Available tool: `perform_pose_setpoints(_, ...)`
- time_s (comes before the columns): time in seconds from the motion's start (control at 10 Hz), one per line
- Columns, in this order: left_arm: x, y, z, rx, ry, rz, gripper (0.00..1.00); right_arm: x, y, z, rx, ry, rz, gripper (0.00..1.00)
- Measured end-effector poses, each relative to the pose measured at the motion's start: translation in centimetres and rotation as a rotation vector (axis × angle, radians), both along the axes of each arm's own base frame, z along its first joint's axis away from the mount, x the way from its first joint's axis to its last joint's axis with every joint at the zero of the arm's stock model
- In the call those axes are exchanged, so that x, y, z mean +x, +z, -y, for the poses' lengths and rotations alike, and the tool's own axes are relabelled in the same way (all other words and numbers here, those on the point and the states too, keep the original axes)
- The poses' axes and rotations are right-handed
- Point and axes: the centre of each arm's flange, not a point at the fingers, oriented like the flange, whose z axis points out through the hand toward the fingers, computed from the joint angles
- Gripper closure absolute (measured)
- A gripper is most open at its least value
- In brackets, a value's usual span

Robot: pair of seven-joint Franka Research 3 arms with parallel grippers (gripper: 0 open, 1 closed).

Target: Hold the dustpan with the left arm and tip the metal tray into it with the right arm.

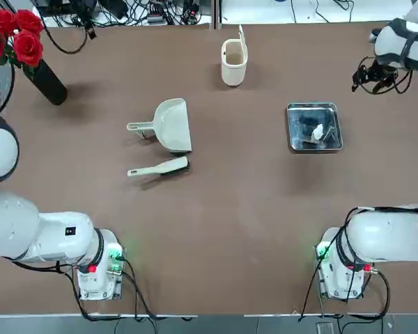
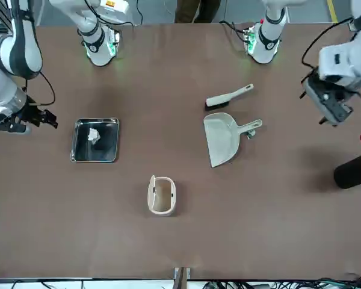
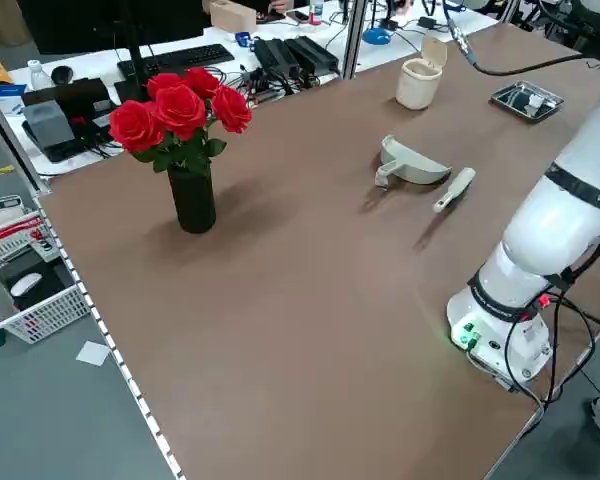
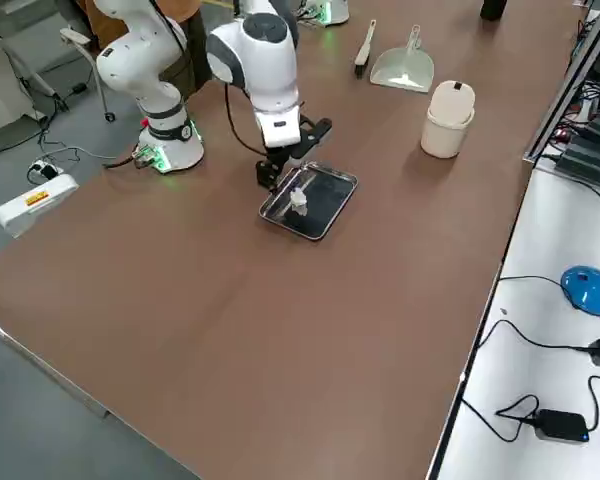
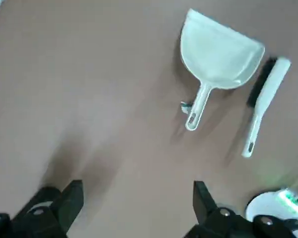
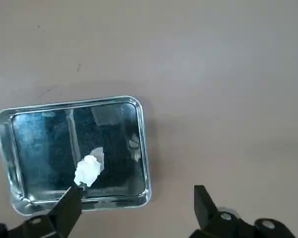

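Your brown counter [image 1: 216,229] carries 5 loose items. The dustpan [image 1: 170,124] lies flat left of centre in the top view, scoop toward the robot's right and handle pointing to the robot's left; nothing touches it. The slim hand brush [image 1: 159,168] lies just beside it on the near side, apart from it. The cup-shaped bin [image 1: 233,62] stands upright near the far edge, its lid tipped up. The metal tray [image 1: 314,126] sits flat on the right half, holding a small white crumpled scrap [image 6: 88,170].

Your left claw [image 2: 332,107] hangs above the counter near the robot's left edge, well apart from the dustpan; its wrist view shows both fingers [image 5: 69,198] spread wide with nothing between them. Your right claw [image 2: 39,117] hovers just beside the tray, toward the robot's right, fingers likewise wide apart and empty; the tray's edge lies just past its fingertips in the wrist view.

A black vase of red roses [image 1: 17,35] stands at the far left corner.
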Motion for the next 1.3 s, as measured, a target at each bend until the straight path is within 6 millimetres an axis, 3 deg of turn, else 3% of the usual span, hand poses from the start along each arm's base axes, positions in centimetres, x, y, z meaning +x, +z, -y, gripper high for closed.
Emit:
perform_pose_setpoints(0.3, -1.8, -7.9, 3.1, 0.028, -0.168, -0.029, 0.06, 0.6, -3.5, 0.0, -0.014, 0.002, -0.020, 0.00)
perform_pose_setpoints(0.6, -5.3, -15.6, 6.0, 0.042, -0.265, 0.011, 0.07, 0.5, -8.8, 0.0, -0.042, 0.025, -0.015, 0.00)
perform_pose_setpoints(0.9, -6.8, -21.0, 6.7, 0.078, -0.354, 0.046, 0.07, -0.2, -13.4, -0.1, -0.060, 0.035, -0.036, 0.00)
perform_pose_setpoints(1.1, -6.7, -24.3, 7.8, 0.091, -0.403, 0.049, 0.09, -0.3, -15.7, -0.6, -0.064, 0.045, -0.054, 0.01)
perform_pose_setpoints(1.3, -6.8, -27.2, 8.6, 0.124, -0.409, 0.040, 0.09, -0.4, -17.2, -1.5, -0.063, 0.058, -0.068, 0.11)
